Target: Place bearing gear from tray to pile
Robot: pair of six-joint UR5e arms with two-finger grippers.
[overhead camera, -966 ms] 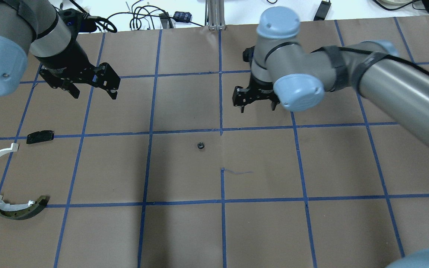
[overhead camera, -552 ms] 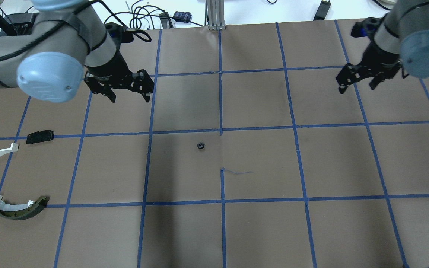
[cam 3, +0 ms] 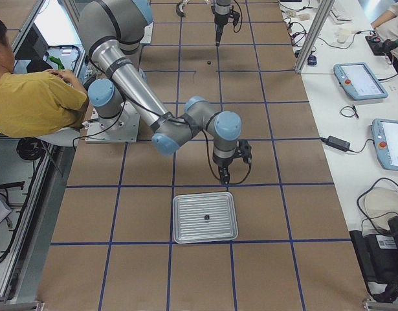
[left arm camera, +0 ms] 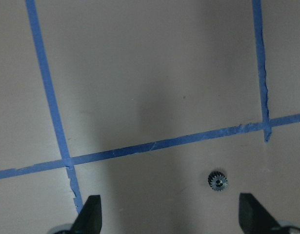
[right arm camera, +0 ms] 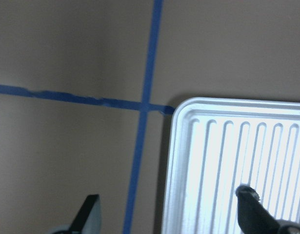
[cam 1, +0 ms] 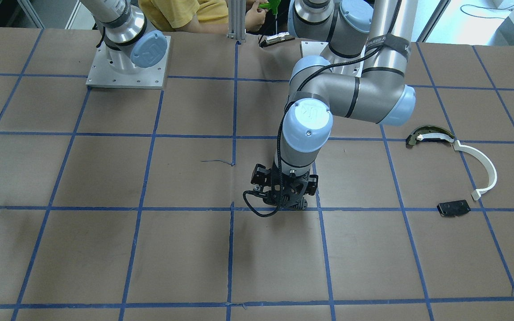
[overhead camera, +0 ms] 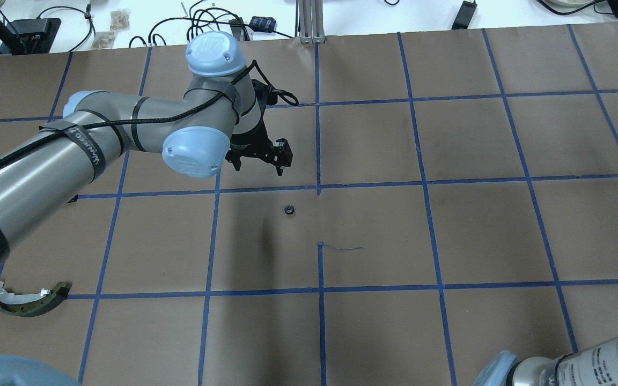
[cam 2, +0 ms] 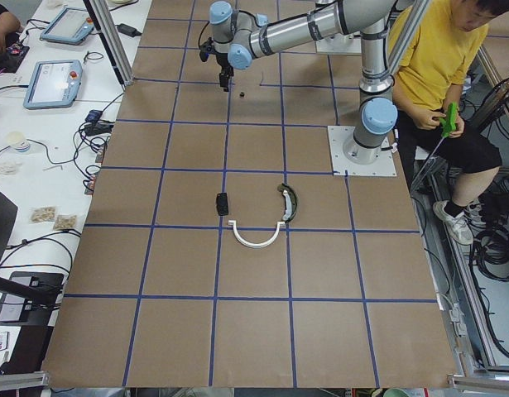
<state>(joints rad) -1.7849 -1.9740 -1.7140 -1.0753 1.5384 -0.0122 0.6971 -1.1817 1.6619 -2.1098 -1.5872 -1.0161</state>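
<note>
**While bearing gear (left arm camera: pixel 217 181) lies loose mid-table, left gripper (left arm camera: pixel 170 217) hangs open above it**

Left wrist view: both fingertips (left arm camera: pixel 91 214) at the bottom edge, wide apart, nothing between them. The gear is at lower right of the frame, just under a blue tape line (left arm camera: pixel 154 145), and nearer the right-hand tip, so not centred. Judgement: the spread reads as ready for a descent. A sideways trim is needed first, since a part this small would skid out of a skewed pinch.

Right gripper (right arm camera: pixel 170 214): tips likewise apart and empty at the bottom of its wrist frame. The right-hand tip is over the middle of the ribbed tray (right arm camera: pixel 213 146).

Overhead: left arm (overhead camera: pixel 100 128) enters from the left, with the gripper at upper middle and the gear just below it at frame centre on bare table (overhead camera: pixel 373 236). Judgement: mid-table suits a handover spot, and the pile (cam 1: pixel 455 143) lies on this arm's side, so this arm makes the carry.

Pile members are the dark curved piece (cam 1: pixel 429 135), white strip (cam 1: pixel 491 171) and black plate (cam 1: pixel 453 208), at right middle of the front-facing view, well apart from the gear.

View differences:
- Front-facing shows the whole pile, but the gear only just shows beside the gripper body.
- Overhead shows the gear, but the arm covers most of the pile.
- Only the right-end view shows the tray whole, at lower centre, with one dark speck (cam 3: pixel 206 217) in it, too small to identify
</note>
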